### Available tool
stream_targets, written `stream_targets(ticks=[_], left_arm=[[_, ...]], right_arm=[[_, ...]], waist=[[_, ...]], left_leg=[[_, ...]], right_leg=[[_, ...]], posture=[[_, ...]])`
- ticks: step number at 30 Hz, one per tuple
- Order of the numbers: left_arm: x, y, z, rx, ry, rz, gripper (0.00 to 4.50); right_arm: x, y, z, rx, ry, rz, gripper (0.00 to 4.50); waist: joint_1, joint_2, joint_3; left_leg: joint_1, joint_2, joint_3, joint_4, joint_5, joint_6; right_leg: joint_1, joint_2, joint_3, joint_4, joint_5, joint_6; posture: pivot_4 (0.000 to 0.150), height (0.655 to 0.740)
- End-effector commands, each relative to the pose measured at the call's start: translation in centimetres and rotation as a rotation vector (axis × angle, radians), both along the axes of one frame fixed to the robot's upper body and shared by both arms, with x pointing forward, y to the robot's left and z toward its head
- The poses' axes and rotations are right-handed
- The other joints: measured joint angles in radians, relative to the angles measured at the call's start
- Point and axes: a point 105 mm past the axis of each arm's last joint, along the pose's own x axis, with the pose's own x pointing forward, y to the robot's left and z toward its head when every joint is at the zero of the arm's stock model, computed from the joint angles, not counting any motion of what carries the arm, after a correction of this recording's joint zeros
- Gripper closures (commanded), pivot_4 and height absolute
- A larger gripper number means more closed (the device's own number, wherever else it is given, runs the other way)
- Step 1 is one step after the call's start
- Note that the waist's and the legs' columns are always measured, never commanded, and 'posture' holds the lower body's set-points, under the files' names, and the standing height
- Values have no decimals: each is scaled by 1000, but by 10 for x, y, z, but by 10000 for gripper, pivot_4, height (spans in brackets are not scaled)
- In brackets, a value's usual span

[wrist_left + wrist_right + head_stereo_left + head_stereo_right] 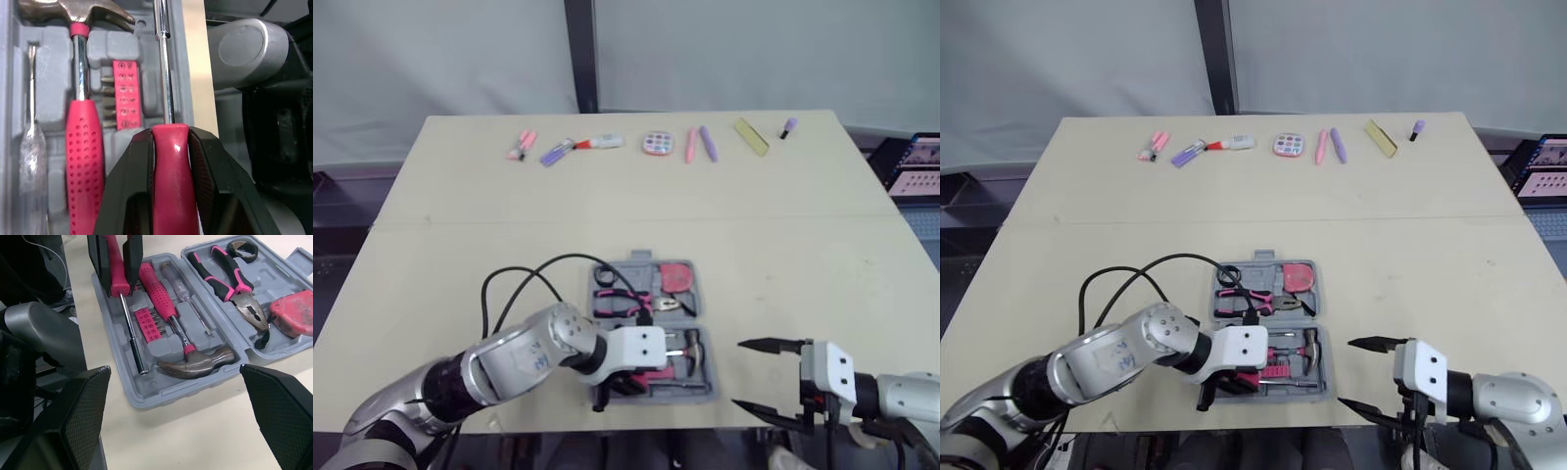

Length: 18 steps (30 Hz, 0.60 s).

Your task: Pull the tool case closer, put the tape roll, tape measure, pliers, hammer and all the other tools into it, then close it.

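Note:
The grey tool case (pixel 625 268) lies open near the table's front edge. Its far half holds the black tape roll (pixel 604 277), the pink-handled pliers (pixel 626 304) and the red tape measure (pixel 677 276). Its near half holds the hammer (pixel 80 73), a pink bit set (pixel 126 93) and a thin clear-handled screwdriver (pixel 32 147). My left gripper (pixel 170 134) is shut on the pink handle of a screwdriver (pixel 168 176), whose shaft lies along the case's nearest slot. My right gripper (pixel 739 374) hangs open just right of the case, holding nothing.
Markers (pixel 558 150), pens (pixel 700 143), a round palette (pixel 656 144) and a yellow strip (pixel 751 136) line the table's far edge. A black cable (pixel 524 279) loops left of the case. A screen (pixel 915 166) stands beyond the right edge.

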Motion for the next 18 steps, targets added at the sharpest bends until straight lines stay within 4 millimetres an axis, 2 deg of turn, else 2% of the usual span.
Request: stream_targets(ticks=[1, 18], left_arm=[[1, -4, 3, -3, -20, -15, 39551], [3, -16, -5, 12, -12, -5, 39551]], right_arm=[[0, 1, 11, 8, -47, -2, 0], [-4, -3, 13, 6, -47, -38, 0]], waist=[[-1, 0, 0], [0, 0, 0]], left_leg=[[0, 0, 0, 0, 0, 0], [0, -1, 0, 2, 0, 0]], right_leg=[[0, 0, 0, 0, 0, 0], [0, 0, 0, 3, 0, 0]], posture=[[1500, 7400], [1500, 7400]])
